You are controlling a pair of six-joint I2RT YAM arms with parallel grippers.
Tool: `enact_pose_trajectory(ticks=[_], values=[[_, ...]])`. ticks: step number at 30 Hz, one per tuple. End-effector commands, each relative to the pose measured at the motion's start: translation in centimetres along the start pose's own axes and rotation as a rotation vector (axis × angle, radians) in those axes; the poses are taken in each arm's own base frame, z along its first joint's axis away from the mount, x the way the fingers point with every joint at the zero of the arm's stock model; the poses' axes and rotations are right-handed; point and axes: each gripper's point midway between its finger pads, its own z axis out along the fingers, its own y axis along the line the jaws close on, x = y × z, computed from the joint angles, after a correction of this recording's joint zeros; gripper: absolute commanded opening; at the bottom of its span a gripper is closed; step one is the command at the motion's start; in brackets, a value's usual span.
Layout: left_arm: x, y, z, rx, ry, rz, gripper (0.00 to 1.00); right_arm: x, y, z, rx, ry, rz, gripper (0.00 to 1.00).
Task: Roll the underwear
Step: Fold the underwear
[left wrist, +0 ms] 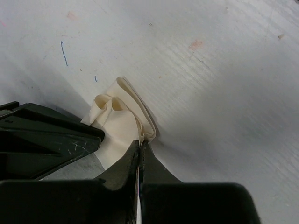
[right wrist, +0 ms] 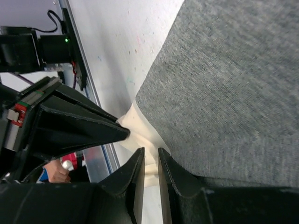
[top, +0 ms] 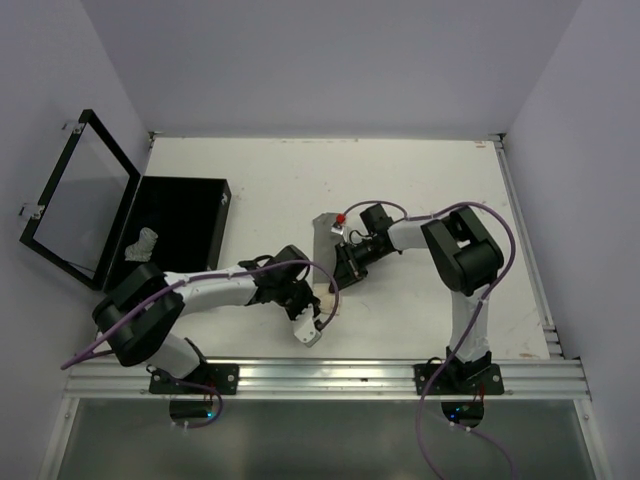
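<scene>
We pinch the cream edge [left wrist: 122, 122] of the grey underwear [right wrist: 224, 93], lying centrally on the surface [left wrist: 224, 70], with the left tool [left wrist: 141, 148] closed tight on it and the right tool [right wrist: 150, 158] barely parted around it, likely to start curling that edge.

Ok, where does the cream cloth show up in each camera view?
Top external: cream cloth is a small patch at centre, below the grey fabric.
Left wrist: centre, cream cloth bunched at the left gripper tips.
Right wrist: cream cloth lower left of centre, under the grey fabric's edge.
Shared landmark: the white table, behind it in all three.
</scene>
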Motion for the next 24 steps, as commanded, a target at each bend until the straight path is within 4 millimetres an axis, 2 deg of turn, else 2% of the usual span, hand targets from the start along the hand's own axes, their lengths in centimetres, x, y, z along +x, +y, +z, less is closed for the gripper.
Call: enact_pose_trajectory(ticks=[1, 4, 6, 10, 11, 14, 15, 17, 18, 21, 24], values=[[-2.3, 1.3, -1.0, -0.025, -0.085, -0.078, 0.00, -0.4, 1.0, -1.4, 0.068, -0.008, -0.097, 0.22], [-2.8, 1.5, -1.2, -0.031, -0.104, -0.110, 0.00, -3.1, 3.2, -2.6, 0.079, -0.069, -0.192, 0.24], [-3.0, 2.0, -1.2, -0.036, -0.114, -0.148, 0.00, -4.2, 3.6, -2.8, 0.090, -0.087, -0.210, 0.24], [-3.0, 2.9, -1.5, -0.043, -0.147, -0.224, 0.00, -3.4, 1.5, -2.2, 0.135, -0.038, -0.193, 0.24], [-2.8, 2.9, -1.4, -0.037, -0.152, -0.246, 0.00, -3.0, 0.1, -1.8, 0.164, -0.018, -0.209, 0.24], [-2.2, 4.1, -2.0, -0.041, -0.181, -0.333, 0.00, -1.9, -1.8, -1.1, 0.183, 0.027, -0.183, 0.23], [-2.1, 5.2, -2.6, -0.058, -0.186, -0.372, 0.00, -1.5, -2.1, -0.9, 0.188, 0.040, -0.180, 0.23], [-0.9, 5.6, -2.9, -0.063, -0.195, -0.449, 0.00, -0.8, -2.6, -0.8, 0.188, 0.060, -0.182, 0.23], [-0.1, 6.5, -3.6, -0.087, -0.193, -0.501, 0.00, -0.4, -3.0, -0.7, 0.191, 0.070, -0.176, 0.23], [1.7, 7.4, -3.9, -0.099, -0.193, -0.605, 0.00, -0.2, -2.9, -0.7, 0.181, 0.080, -0.183, 0.23], [3.0, 7.5, -3.4, -0.095, -0.191, -0.674, 0.00, -0.3, -2.7, -0.7, 0.174, 0.084, -0.196, 0.23]])
